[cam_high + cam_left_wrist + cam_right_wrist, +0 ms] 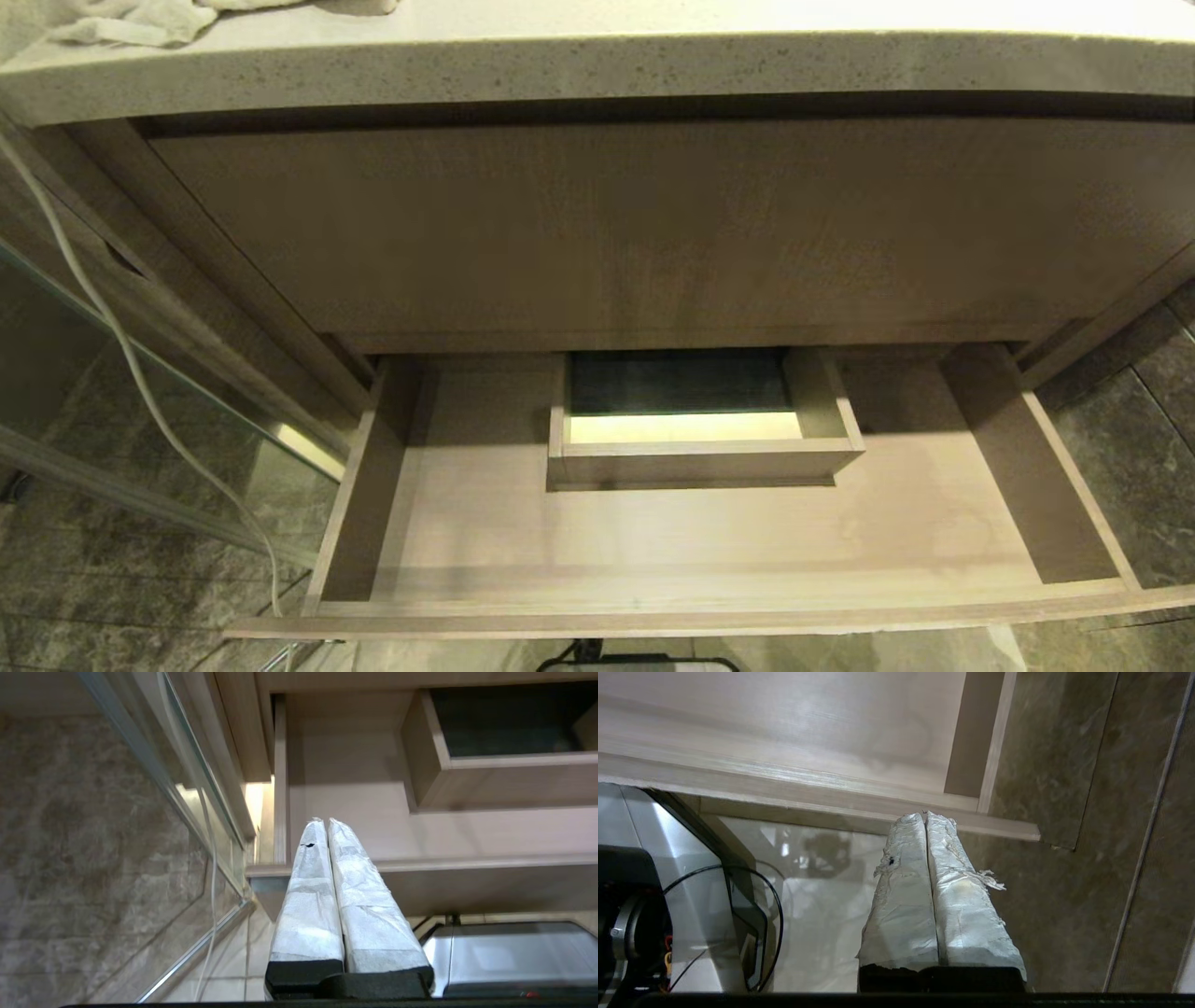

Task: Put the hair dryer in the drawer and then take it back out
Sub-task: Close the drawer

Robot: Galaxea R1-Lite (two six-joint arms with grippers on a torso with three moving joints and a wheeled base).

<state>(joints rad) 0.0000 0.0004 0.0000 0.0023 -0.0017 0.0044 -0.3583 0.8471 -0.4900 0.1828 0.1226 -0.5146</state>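
The drawer [653, 611] stands pulled out below the counter, wide and shallow, with bare wood-grain floor around a boxed cutout [700, 459] at its centre. The hair dryer is out of view in every picture. Neither gripper shows in the head view. In the left wrist view my left gripper [325, 821] is shut and empty, hanging just outside the left front corner of the drawer [467, 830]. My right gripper [924, 814] is shut and empty too, low in front of the right front corner of the drawer [808, 714].
A taller wood-grain panel [653, 224] and a speckled countertop [597, 65] with a white cloth [140, 19] sit above the drawer. A white cable [112, 327] hangs along a glass panel [56, 373] at left. My silver base [658, 868] stands on the tiled floor.
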